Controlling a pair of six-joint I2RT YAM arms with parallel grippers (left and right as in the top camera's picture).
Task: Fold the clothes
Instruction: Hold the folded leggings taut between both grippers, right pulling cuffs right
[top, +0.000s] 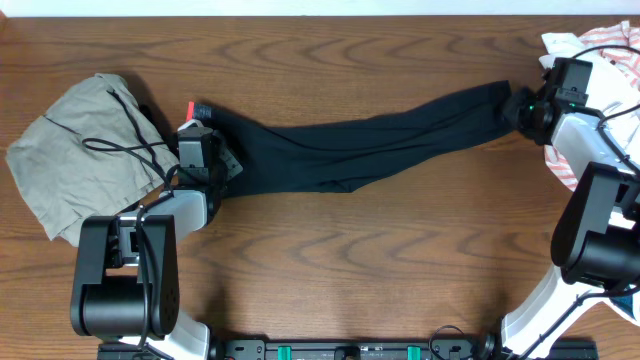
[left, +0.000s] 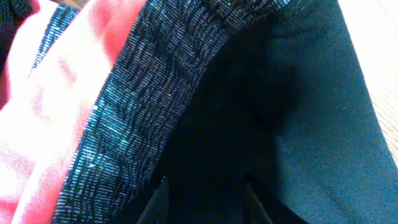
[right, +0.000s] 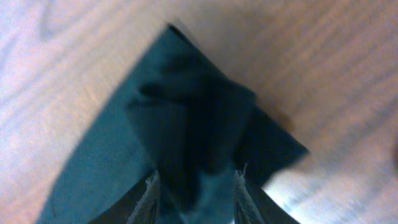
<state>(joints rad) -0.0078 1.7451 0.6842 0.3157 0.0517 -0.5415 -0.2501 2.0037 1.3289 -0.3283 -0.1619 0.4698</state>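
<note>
Leggings (top: 370, 140) lie stretched lengthwise across the table (top: 350, 270), with the waistband (left: 137, 112) at the left end and the ankles at the right. The legs are roughly together but rumpled along the lower edge. The left gripper (left: 205, 202) sits on the waistband end, its narrow jaws partly open over black cloth just below the grey band. The right gripper (right: 196, 196) is over the ankle end, jaws partly apart with a bunched peak of cloth between them. I cannot tell whether it grips that cloth or the cloth sits loose. A khaki garment (top: 80, 140) lies just left of the waistband, and white and striped garments (top: 590, 40) are heaped behind the right arm. To me this looks like laying the leggings straight before the first fold. Next, I'd guess, the right claw needs a sure hold on both ankles to carry them over to the waistband.
</note>
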